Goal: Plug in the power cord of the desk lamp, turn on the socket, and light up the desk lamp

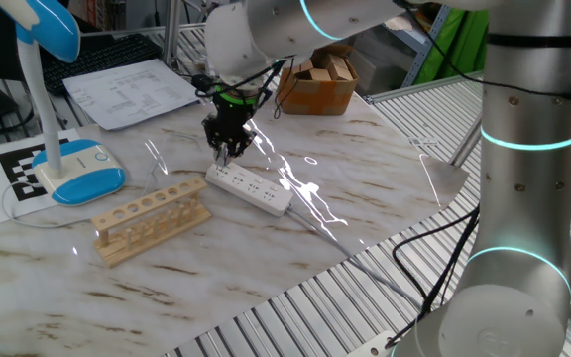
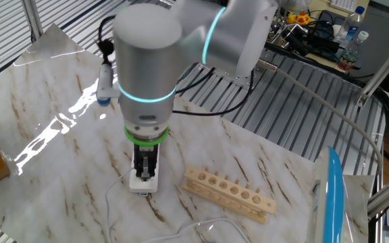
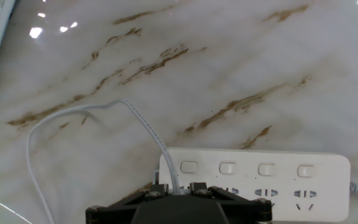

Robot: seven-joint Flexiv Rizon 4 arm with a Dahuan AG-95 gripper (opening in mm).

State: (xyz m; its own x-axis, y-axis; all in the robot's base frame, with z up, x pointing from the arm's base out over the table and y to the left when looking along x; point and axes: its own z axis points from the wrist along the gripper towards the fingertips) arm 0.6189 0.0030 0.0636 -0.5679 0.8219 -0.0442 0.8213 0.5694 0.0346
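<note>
The marble table (image 1: 266,268) carries the socket (image 1: 251,187), desk lamp (image 1: 79,171), wooden rack (image 1: 152,220) and papers (image 1: 132,92).

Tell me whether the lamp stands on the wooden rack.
No: the lamp stands on the table beside the wooden rack.

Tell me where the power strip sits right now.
In one fixed view, the power strip lies mid-table, right of the wooden rack, its left end directly under the gripper.
</note>
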